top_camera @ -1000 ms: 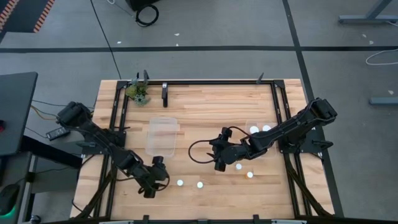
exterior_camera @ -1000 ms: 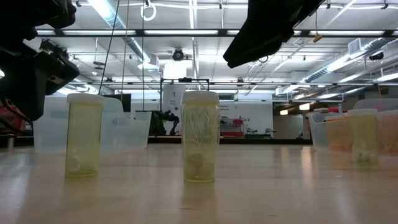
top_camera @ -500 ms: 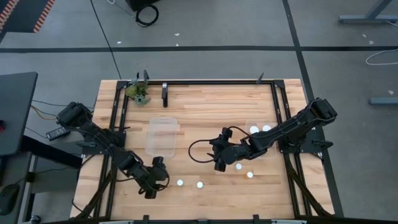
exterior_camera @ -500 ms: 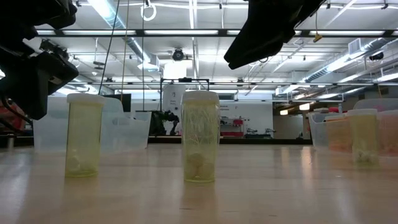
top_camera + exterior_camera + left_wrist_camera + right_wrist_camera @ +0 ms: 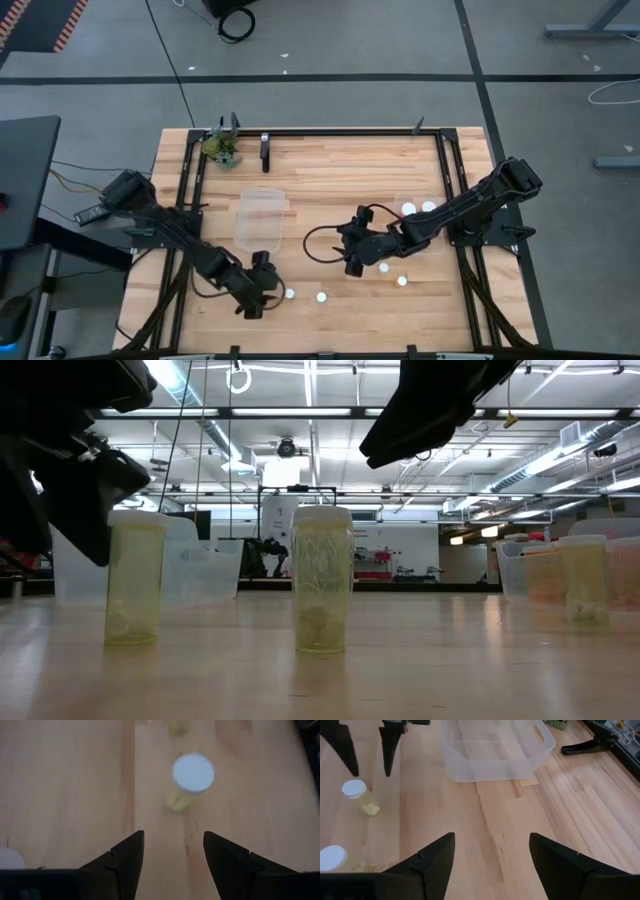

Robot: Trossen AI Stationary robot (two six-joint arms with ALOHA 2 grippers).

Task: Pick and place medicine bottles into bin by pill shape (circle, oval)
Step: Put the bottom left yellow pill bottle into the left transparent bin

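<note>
Left gripper (image 5: 268, 291), low in the high view's lower left, has its two dark fingers (image 5: 125, 865) spread wide and empty, pointed at the nearest small translucent yellowish plastic medicine bottle with a white round cap (image 5: 289, 294), just beside it. A second like bottle (image 5: 321, 296) stands a little to the right, both near the frame's lower middle; four more (image 5: 402, 281) stand nearer the right arm. In the low view the first bottle (image 5: 135, 577) stands upright with a few pills at its bottom, so it is probably light, stiff and smooth-walled, easy to tip. Gripping around the body below the cap looks safest. The clear plastic bin (image 5: 261, 218) lies left of centre. Right gripper (image 5: 350, 262) hovers mid-frame, also wide and empty, its arm stretched in from the right.
</note>
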